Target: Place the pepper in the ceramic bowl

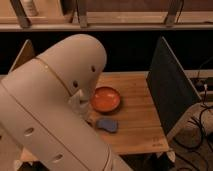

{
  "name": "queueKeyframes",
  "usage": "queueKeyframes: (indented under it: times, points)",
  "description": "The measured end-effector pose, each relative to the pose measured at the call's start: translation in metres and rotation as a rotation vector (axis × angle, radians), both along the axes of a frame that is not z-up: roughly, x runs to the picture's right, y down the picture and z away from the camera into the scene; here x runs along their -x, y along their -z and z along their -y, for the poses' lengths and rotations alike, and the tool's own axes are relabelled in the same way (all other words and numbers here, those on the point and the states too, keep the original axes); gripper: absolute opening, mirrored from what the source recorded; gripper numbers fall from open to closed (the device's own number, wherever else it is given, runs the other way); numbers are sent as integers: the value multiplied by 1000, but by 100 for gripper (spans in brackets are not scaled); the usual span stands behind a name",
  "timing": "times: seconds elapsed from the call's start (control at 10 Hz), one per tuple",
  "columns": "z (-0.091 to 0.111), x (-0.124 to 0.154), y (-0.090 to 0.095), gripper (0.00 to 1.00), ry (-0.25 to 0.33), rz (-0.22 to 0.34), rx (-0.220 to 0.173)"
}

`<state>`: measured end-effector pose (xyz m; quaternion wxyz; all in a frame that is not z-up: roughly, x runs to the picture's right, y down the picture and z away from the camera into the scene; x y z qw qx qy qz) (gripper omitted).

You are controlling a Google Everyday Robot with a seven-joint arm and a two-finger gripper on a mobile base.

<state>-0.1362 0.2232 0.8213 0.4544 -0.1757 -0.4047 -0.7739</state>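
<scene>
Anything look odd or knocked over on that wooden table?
Nothing looks spilled or broken. The ceramic bowl sits upright on the table, with a small blue object lying flat just in front of it. The arm blocks much of the view, hiding the gripper behind it.
</scene>
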Motion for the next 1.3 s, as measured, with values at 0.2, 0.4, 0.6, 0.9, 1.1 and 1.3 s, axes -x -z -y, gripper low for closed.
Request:
queueKeyframes:
  times: [0.2, 0.4, 0.6, 0.9, 1.1, 1.3]
  points:
    - [-1, 1, -3, 80, 4, -5, 5]
    - [-10, 1, -7, 76, 12, -11, 26]
    - [-15, 1, -9, 58, 18, -16, 39]
    - [-12, -3, -12, 28, 22, -20, 32]
    - [-9, -4, -11, 6, 15, -19, 18]
    - [-6, -2, -7, 0, 8, -11, 12]
